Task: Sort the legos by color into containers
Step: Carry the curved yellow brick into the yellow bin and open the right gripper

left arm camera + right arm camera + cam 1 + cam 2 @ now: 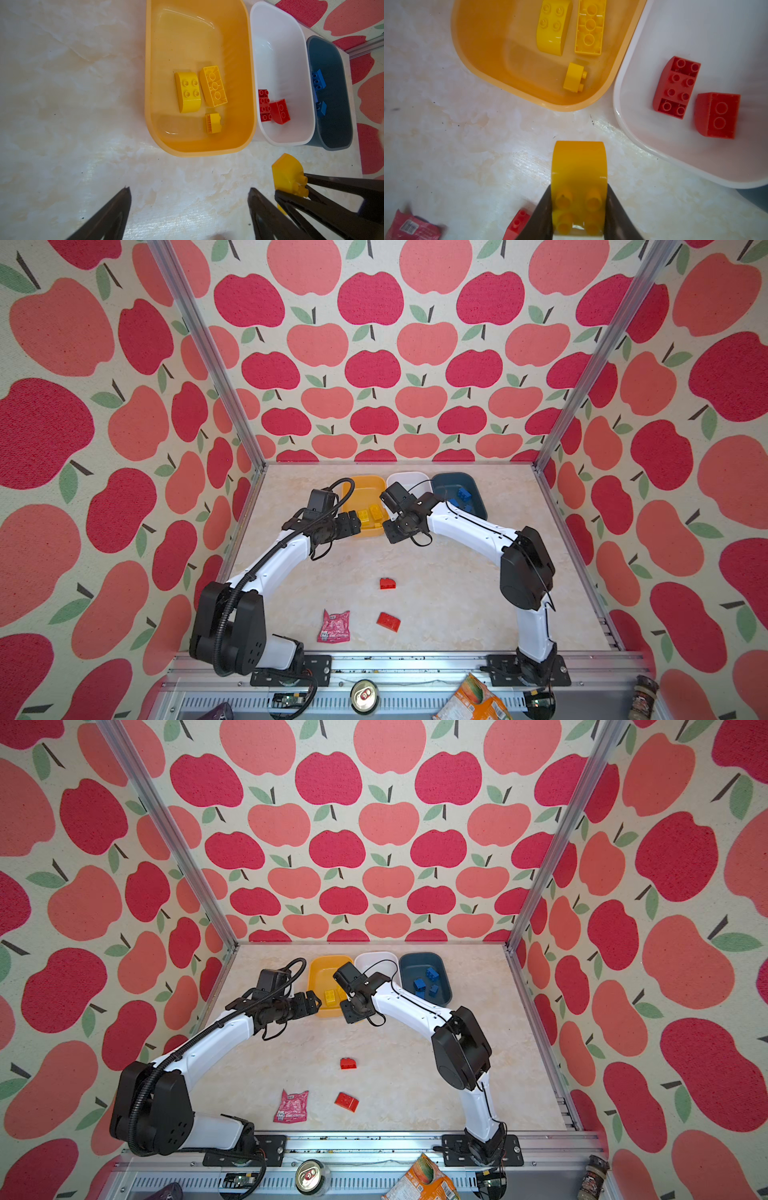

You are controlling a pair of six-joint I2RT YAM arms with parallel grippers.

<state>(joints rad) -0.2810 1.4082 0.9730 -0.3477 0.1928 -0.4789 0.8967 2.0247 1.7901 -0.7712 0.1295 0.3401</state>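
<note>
**Right gripper** [579, 193]: jaws closed part-way onto a yellow brick [579, 162], pads flat vs. its two side faces. The brick is glossy moulded plastic w/ an arched top and four round studs facing the wrist cam. Pos.: over the bare tabletop [457, 572], just short of the near rim of the yellow-orange tub [199, 152], close to the gap btw. it and the white tub [280, 31].

**Left gripper** [189, 191]: jaws wide apart, nothing btw. them. It hangs over the table, just short of the same tub's near rim.

**Tubs:** qty 3, shallow rounded-rectangle plastic w/ smooth walls, side by side at the rear. The third is the dark blue-grey tub [332, 135].

- Yellow-orange tub:
  - arched brick [188, 91], studs up
  - long brick [214, 89], hollow underside up
  - small brick [213, 122], on its side
- White tub: two red bricks [265, 105], just beside ea. other.
- Dark blue-grey tub: blue bricks [432, 973], three visible in a top view.

**Loose on the marble-look tabletop:**

- Red sloped brick [387, 583], mid-table.
- Second red wedge [388, 621], nearer the front rail.
- Crinkled pink-red foil packet [334, 626], beside that wedge.
</note>
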